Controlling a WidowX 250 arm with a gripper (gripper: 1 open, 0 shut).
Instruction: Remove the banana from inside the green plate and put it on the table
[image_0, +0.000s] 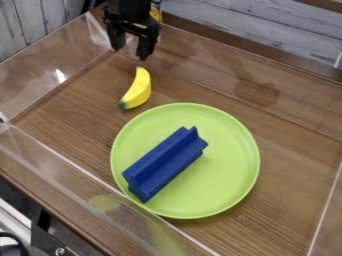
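Lying below spread fingers (135, 42): banana (135, 89)

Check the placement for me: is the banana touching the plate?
Apart. The camera view shows bare table between the banana and the plate's rim.

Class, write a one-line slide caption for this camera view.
Banana lies on the table beside the green plate holding a blue block; open gripper above.

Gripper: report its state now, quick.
Black gripper: open, fingers spread, holding nothing; the small yellow toy banana lies apart from it on the brown wood-grain table.
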